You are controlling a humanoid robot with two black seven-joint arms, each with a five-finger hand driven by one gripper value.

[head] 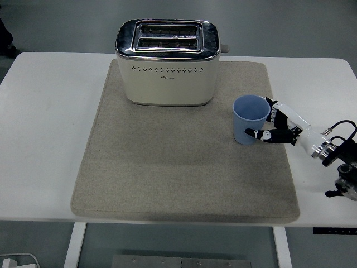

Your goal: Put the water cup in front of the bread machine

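Note:
A light blue water cup (249, 120) stands upright on the right part of the beige mat (178, 167). It is in front of and to the right of the cream and chrome toaster (166, 70). My right hand (262, 119) comes in from the right edge and wraps the cup's right side. The thumb (255, 134) lies across the cup's front and the other fingers (271, 106) curl behind its rim. The left arm does not show.
The mat covers most of the white table (44, 123); the toaster stands at the mat's back edge. Bare mat stretches in front of the toaster. Cables and a black wrist part (343, 178) sit at the right edge.

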